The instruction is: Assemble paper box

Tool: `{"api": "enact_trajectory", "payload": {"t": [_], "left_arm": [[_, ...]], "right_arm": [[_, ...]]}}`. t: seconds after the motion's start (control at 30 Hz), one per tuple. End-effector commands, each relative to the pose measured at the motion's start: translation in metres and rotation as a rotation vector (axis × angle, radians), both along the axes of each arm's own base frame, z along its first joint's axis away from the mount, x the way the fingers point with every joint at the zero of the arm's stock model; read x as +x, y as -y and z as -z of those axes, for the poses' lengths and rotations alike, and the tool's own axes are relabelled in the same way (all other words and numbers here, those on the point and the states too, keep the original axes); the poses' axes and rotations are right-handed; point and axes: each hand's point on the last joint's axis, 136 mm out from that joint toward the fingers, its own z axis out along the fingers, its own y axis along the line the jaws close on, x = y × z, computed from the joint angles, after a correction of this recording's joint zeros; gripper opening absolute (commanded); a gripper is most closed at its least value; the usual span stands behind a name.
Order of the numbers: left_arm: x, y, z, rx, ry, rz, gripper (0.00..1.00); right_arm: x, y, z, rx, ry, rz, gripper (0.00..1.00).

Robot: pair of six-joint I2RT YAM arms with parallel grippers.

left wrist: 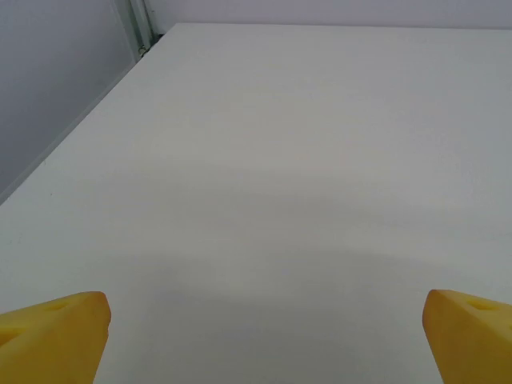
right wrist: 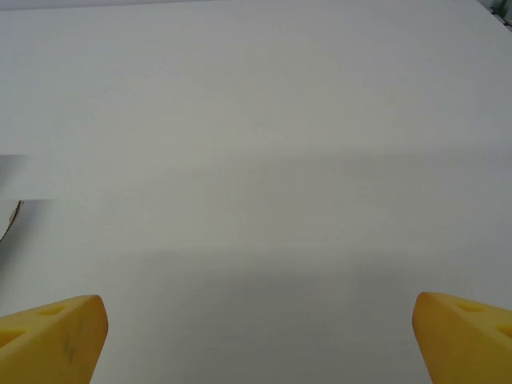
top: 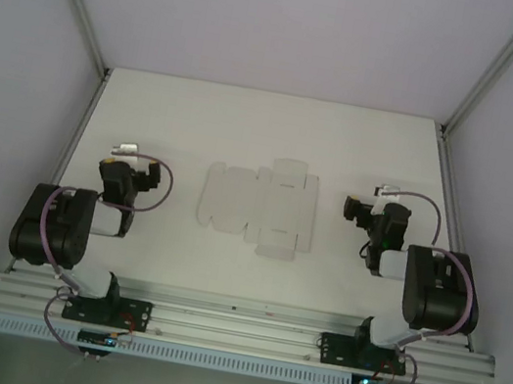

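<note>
White table point(top: 199, 122), grey-walled bay: paper box point(top: 259, 204) is an unfolded flat sheet, mid-table, btwn the two arms.
Sheet lies flat w/ flaps spread to the near & far sides, approx. centred left-right. Right gripper point(top: 372, 202) sits near its right edge, apart from it; left gripper point(top: 134, 155) is well apart on the left. Both released, jaws wide, gripping nothing. Wrist views show yellow fingertips point(left wrist: 56, 336) over bare tabletop. Arm bases are bolted along the near edge.
</note>
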Motion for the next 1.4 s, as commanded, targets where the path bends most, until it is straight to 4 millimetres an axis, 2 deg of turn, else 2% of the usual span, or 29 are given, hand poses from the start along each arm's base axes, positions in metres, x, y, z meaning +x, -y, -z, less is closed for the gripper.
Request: {"api": "enact_trajectory", "payload": {"t": [0.0, 0.73, 0.87, 1.03, 1.17, 1.23, 1.3, 1.37], "left_arm": [[0.005, -0.001, -0.011, 0.002, 0.035, -0.006, 1.00], [0.006, -0.001, -0.011, 0.003, 0.033, -0.006, 1.00], [0.011, 0.001, -0.024, 0.003, -0.003, 0.008, 0.99], [0.005, -0.002, -0.054, -0.071, -0.052, -0.042, 1.00], [-0.005, 0.033, -0.062, -0.252, -0.138, 0.045, 1.00], [-0.009, 0.059, -0.061, -0.327, -0.187, 0.105, 1.00], [-0.015, 0.089, -0.059, -0.400, -0.258, 0.192, 0.99], [-0.022, 0.119, -0.053, -0.487, -0.331, 0.278, 1.00]], "right_arm": [[0.004, 0.000, -0.004, 0.008, 0.013, 0.012, 1.00], [0.003, 0.000, -0.004, 0.013, 0.012, 0.005, 1.00], [0.003, 0.001, -0.006, 0.017, 0.018, 0.011, 1.00], [0.002, 0.014, -0.037, -0.032, 0.032, 0.089, 1.00], [-0.002, 0.002, -0.062, -0.023, -0.060, 0.111, 0.99], [-0.009, -0.016, -0.067, 0.010, -0.162, 0.095, 0.98], [-0.019, -0.039, -0.063, 0.063, -0.288, 0.081, 0.95], [-0.032, -0.079, -0.057, 0.119, -0.416, -0.030, 0.90]]}}
